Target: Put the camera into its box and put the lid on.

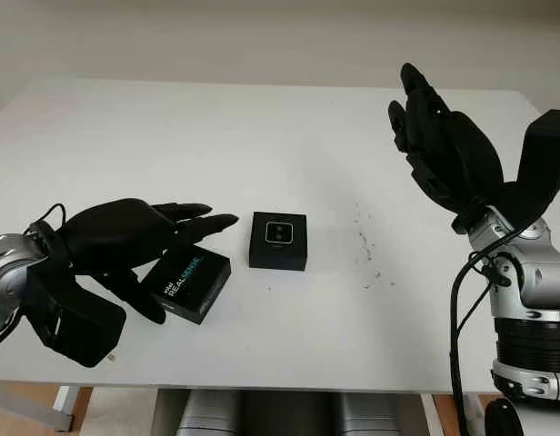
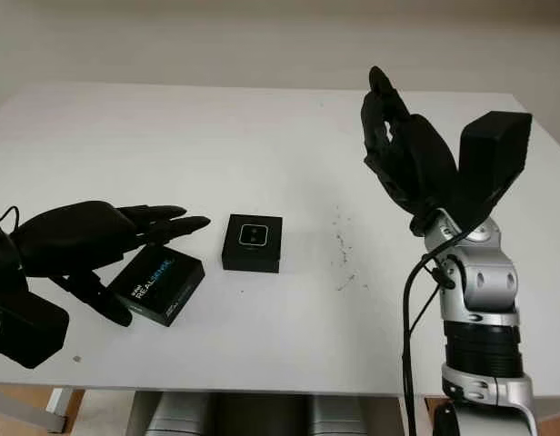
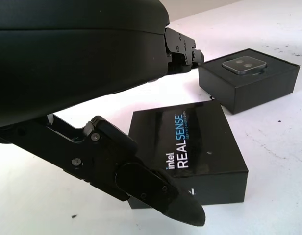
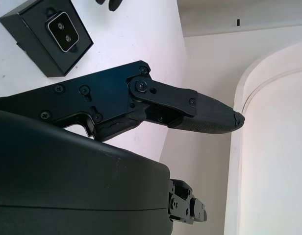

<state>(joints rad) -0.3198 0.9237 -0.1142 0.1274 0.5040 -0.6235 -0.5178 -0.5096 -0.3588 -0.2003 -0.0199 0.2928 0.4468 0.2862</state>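
Note:
A small black box [image 1: 278, 242] sits open at the middle of the white table [image 1: 289, 136], with the silver camera [image 1: 279, 232] lying in its top. Just left of it lies the black lid [image 1: 189, 283] printed "Intel RealSense", flat and slightly turned. My left hand [image 1: 185, 250] is open around the lid, its fingers [image 1: 203, 221] stretched above the far edge and its thumb [image 3: 156, 188] by the near left corner, not closed on it. My right hand [image 1: 416, 109] is open, raised in the air well right of the box. The right wrist view looks down on the box [image 4: 45, 36] and camera [image 4: 62, 30].
Small dark specks [image 1: 366, 245] dot the table to the right of the box. The table's front edge [image 1: 289, 389] runs close below the lid. A white wall stands behind the table.

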